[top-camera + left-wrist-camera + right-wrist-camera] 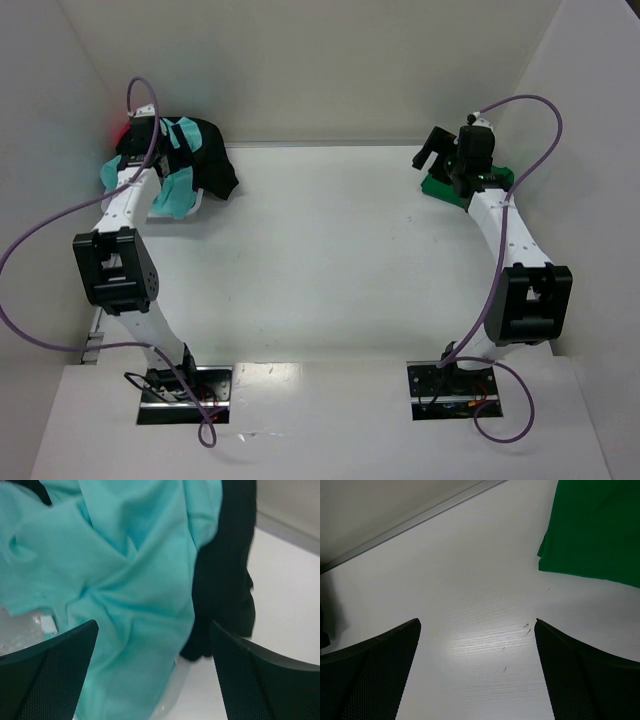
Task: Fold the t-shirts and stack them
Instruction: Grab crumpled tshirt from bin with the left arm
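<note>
I had my left gripper (154,630) wide open, holding nothing, over the teal shirt (125,575) and black shirt (225,580), and my right gripper (477,625) wide open, empty, near the green shirt (595,525).

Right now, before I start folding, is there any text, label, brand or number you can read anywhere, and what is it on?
No text is readable in any view.
Small white patch beside the light teal shirt: too blurred to read.
Dark marks on the table: scratches, not writing.

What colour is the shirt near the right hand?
The shirt is green; right wrist view shows it best.
</note>
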`<state>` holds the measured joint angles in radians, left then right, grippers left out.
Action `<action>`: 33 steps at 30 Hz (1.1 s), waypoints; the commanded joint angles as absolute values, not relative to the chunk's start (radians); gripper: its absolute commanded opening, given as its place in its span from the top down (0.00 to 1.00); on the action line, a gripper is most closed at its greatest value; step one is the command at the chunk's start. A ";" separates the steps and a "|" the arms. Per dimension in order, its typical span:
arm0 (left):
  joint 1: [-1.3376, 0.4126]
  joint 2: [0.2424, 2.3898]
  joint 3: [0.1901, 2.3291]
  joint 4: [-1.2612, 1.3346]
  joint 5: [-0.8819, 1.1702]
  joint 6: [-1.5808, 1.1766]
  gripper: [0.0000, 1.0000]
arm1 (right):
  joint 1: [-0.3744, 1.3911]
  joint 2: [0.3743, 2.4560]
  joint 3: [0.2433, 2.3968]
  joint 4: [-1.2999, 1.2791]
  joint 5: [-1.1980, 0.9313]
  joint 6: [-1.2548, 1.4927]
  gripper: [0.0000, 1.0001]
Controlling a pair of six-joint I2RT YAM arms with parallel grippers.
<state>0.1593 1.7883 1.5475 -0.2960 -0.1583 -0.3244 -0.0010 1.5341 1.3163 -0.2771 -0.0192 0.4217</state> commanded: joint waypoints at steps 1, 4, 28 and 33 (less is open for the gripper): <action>0.191 1.900 1.661 -0.282 -0.273 -0.376 0.01 | -0.009 1.537 1.342 -0.236 -0.026 0.422 0.00; 0.192 1.944 1.672 -0.272 -0.290 -0.376 0.01 | -0.009 1.537 1.342 -0.236 -0.026 0.422 0.00; 0.192 1.760 1.677 -0.279 -0.065 -0.385 0.94 | -0.009 1.531 1.323 -0.201 -0.108 0.463 0.00; 0.192 1.638 1.805 -0.382 0.314 -0.347 1.00 | -0.001 1.481 1.353 -0.212 -0.193 0.472 0.00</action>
